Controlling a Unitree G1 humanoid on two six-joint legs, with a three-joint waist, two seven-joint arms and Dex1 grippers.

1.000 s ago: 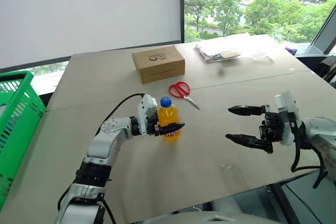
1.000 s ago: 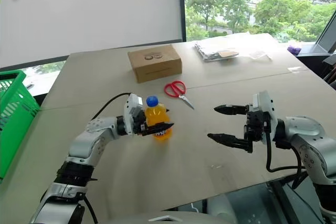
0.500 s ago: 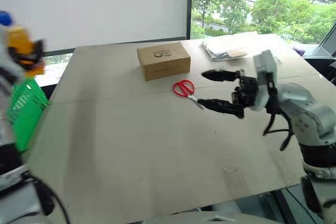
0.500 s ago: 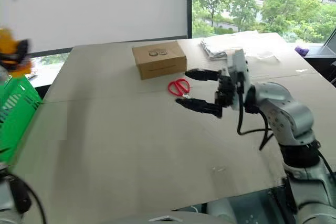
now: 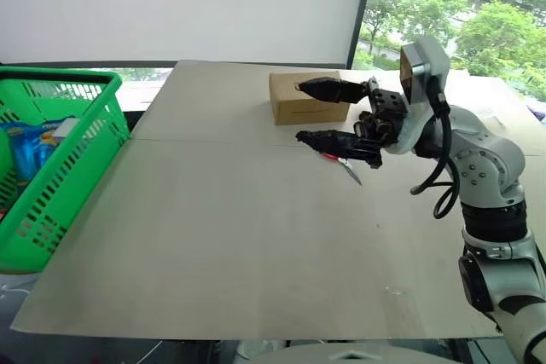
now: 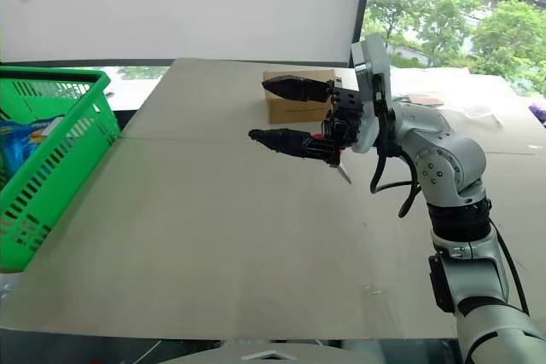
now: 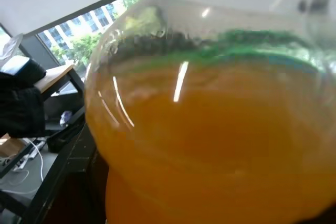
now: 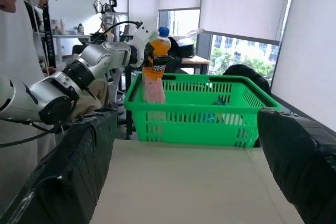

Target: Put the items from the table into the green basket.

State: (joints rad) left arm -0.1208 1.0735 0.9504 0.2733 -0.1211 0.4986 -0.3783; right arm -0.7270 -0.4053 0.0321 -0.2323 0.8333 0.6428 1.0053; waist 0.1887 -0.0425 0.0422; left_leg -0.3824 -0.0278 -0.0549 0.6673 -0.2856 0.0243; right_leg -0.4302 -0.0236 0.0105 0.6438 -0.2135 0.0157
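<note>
The small orange drink bottle with a blue cap hangs above the rim of the green basket, with my left gripper shut on it. In the left wrist view the bottle sits right against the camera. My right gripper is open and empty, level above the table, in front of the brown cardboard box. Just past the lower finger lie the red-handled scissors, their handles mostly hidden. Clear plastic bags lie at the table's far right.
The green basket stands off the table's left edge and holds blue packets and a pink item. A person stands beyond my left arm. A window runs along the back.
The view has swung left. My left arm carried the bottle off the table, up and left to above the basket. My right gripper moved from the table's front right to the scissors and box.
</note>
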